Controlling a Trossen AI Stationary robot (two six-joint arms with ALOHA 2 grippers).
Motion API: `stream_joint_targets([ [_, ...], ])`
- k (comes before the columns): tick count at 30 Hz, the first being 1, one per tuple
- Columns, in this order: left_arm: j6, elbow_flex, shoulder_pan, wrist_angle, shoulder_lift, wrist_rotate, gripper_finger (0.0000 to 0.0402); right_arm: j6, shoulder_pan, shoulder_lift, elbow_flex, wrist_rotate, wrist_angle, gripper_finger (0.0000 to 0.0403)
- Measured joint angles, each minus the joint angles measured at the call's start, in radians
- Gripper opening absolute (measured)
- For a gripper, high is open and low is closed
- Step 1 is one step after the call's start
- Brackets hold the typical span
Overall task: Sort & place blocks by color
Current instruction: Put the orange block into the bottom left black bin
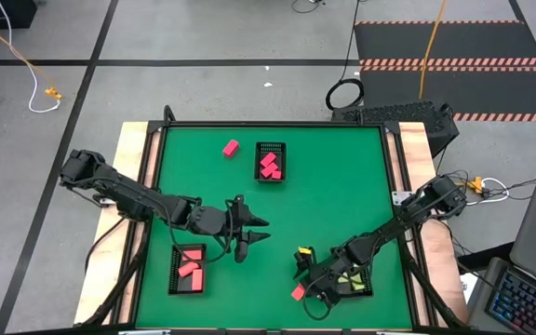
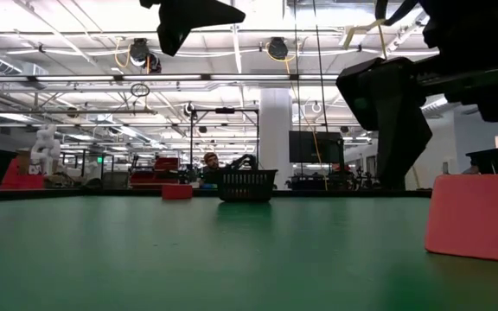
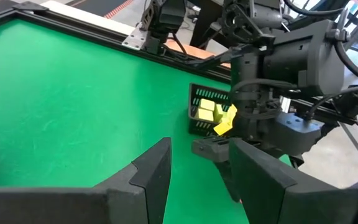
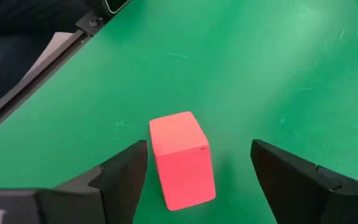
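Observation:
A coral-red block [image 4: 182, 158] stands on the green table near its front edge, right of centre; it also shows in the high view [image 1: 298, 292] and the low view [image 2: 478, 216]. My right gripper [image 4: 197, 149] is open and low over it, one finger on each side, touching nothing. My left gripper [image 1: 266, 231] is open and empty above the table's middle, left of the right arm. A loose magenta-pink block [image 1: 230, 147] lies on the table at the far side. A small yellow-green piece [image 1: 302, 251] shows beside my right arm's wrist.
Three black mesh trays stand on the table. The far one [image 1: 270, 161] holds magenta-pink blocks, the near left one [image 1: 189, 268] coral-red blocks, and the near right one [image 1: 352, 281] yellow-green blocks. A raised black frame [image 1: 161, 186] borders the green surface.

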Motion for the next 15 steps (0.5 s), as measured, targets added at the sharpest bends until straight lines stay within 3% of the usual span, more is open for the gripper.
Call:
stream_joint_targets([
  [10, 0.013, 0.0, -0.019, 0.009, 0.0, -0.001, 0.0163, 0.023, 0.0, 0.058, 0.0, -0.031, 0.028, 0.0262],
  [15, 0.028, 0.0, -0.029, 0.031, 0.0, 0.0, 0.0163, 0.02, 0.0, 0.063, 0.0, -0.026, 0.054, 0.023],
])
